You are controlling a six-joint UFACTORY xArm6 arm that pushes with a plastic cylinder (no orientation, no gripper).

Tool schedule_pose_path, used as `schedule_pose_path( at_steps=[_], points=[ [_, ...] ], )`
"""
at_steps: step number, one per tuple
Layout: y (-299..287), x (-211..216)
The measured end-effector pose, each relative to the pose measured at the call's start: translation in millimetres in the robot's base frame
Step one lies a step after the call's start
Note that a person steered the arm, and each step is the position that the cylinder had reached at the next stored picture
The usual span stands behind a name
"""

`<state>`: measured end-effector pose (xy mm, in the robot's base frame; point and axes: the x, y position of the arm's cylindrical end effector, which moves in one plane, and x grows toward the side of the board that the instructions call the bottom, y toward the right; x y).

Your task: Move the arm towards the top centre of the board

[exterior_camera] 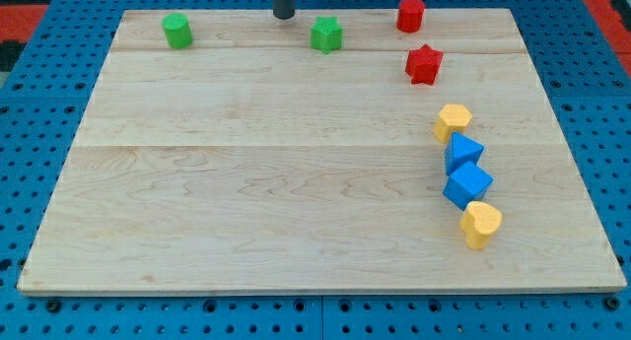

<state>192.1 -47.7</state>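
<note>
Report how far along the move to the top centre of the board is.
Done: my tip sits at the board's top edge, near its middle, just to the view's left of the green star block. In hand: nothing is being pushed; the tip touches no block. Left: at most a small shift to the view's right to centre exactly.

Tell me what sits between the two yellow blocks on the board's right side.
In the camera view, two blue blocks sit in a chain between the upper yellow block and the lower yellow block.
</note>
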Motion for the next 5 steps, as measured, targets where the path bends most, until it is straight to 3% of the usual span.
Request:
schedule_pose_path(
  at_steps=[4, 5],
  points=[
    [11, 0],
    [71, 1]
  ],
)
